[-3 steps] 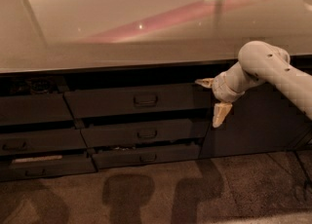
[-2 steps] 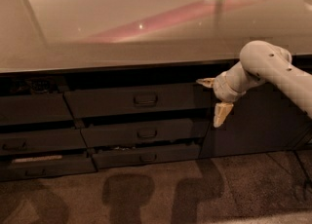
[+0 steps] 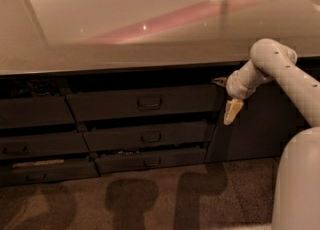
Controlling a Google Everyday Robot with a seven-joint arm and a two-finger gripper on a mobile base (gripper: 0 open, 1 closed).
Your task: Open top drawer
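The top drawer (image 3: 115,105), the widest dark grey front in the middle stack, sits just under the edge of the glossy table (image 3: 125,34). None of its interior shows, so I judge that it is shut or at most barely ajar. Its small loop handle (image 3: 149,103) at the centre is untouched. The gripper (image 3: 226,96) hangs at the drawer's right end, in front of the seam between the drawer and the grey cabinet door (image 3: 255,124), and well to the right of the handle. Its fingers are spread wide and hold nothing: one pale finger points down and the other juts left toward the drawer's upper corner. The pale arm (image 3: 280,69) reaches in from the right. By this view the task is hardly begun. The gripper has yet to reach the handle, take it and pull the drawer out. The two slimmer drawers (image 3: 150,146) below look slightly ajar (they are not the ones wanted).
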